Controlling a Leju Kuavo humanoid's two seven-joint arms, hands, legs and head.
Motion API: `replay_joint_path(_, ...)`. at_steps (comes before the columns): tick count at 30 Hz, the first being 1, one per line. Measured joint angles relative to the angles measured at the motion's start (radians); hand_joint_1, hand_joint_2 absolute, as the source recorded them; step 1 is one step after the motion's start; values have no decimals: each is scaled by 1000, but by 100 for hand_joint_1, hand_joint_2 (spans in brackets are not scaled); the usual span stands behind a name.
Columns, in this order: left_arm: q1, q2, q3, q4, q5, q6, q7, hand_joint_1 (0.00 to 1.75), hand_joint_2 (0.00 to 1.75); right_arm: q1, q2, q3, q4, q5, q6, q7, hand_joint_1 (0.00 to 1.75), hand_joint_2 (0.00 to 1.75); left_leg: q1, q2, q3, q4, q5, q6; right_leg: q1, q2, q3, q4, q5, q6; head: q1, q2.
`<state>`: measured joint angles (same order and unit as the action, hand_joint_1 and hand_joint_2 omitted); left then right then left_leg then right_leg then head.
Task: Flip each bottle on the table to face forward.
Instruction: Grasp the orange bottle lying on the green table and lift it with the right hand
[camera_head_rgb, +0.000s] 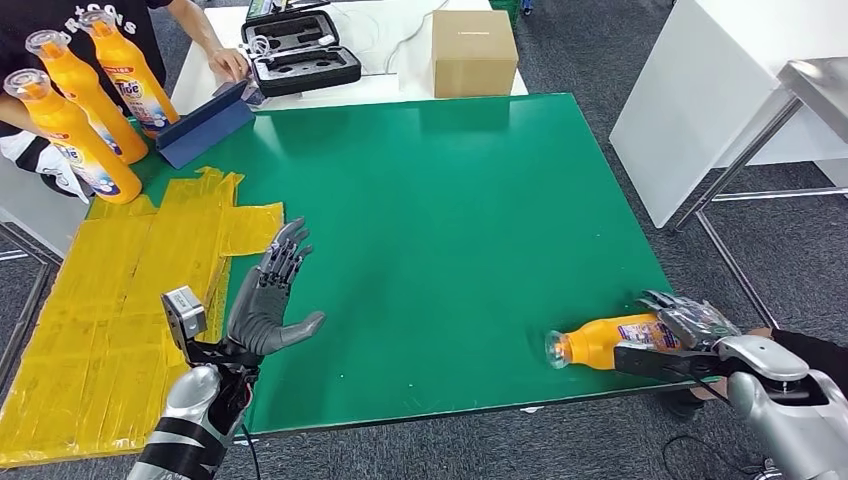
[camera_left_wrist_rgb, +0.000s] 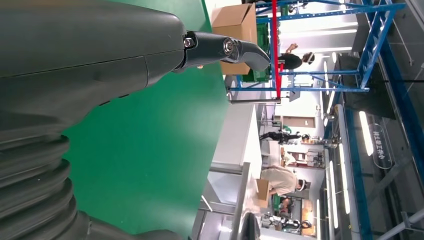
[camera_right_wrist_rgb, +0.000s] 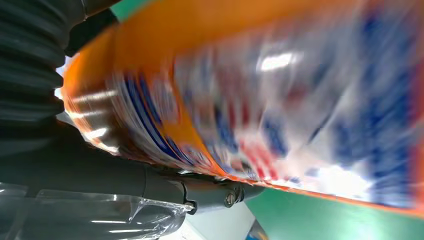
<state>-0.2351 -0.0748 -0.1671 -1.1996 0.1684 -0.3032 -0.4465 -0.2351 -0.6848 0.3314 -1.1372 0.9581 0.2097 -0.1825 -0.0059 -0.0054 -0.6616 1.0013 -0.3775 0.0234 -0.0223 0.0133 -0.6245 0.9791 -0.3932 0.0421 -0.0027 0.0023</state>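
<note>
An orange detergent bottle (camera_head_rgb: 605, 341) lies on its side near the front right corner of the green table (camera_head_rgb: 450, 220), its clear cap pointing left. My right hand (camera_head_rgb: 690, 340) grips its body from the right; in the right wrist view the blurred bottle label (camera_right_wrist_rgb: 280, 100) sits against my thumb (camera_right_wrist_rgb: 150, 185). My left hand (camera_head_rgb: 272, 295) hovers open above the table's left part, fingers spread, holding nothing; its thumb (camera_left_wrist_rgb: 225, 50) shows in the left wrist view. Three more orange bottles (camera_head_rgb: 75, 110) stand upright at the far left.
Yellow sheets (camera_head_rgb: 130, 290) cover the table's left side. A person's hand (camera_head_rgb: 230, 62) rests by a blue tablet case (camera_head_rgb: 205, 125) at the back left. Behind the table stand an open black case (camera_head_rgb: 300, 45) and a cardboard box (camera_head_rgb: 473, 52). A white table (camera_head_rgb: 720, 90) is at right.
</note>
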Motion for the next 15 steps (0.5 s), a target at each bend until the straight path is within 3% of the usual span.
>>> replay_joint_path(1,0,0,0,1,0,0,0,0,175,-9,-7,10,10,-1,6,9,139,175,0,0,0,0,0,0,0,0,0,0,0,0,0,0)
replay_joint_path(2,0,0,0,2,1,0,0,0,175,-17,-14,20,20,-2,10,17,167,175,0,0,0,0,0,0,0,0,0,0,0,0,0,0)
replay_joint_path(8,0,0,0,4,3,2,1,0,175,-65,-35,72,82,2,-10,41,175,175,0,0,2,0,0,0,0,0,2,0,0,0,0,0)
replay_joint_path(15,3,0,0,4,4,7,3,0,175,-93,-1,94,133,19,-110,44,175,175,0,1,4,0,0,0,0,0,3,0,0,0,0,0)
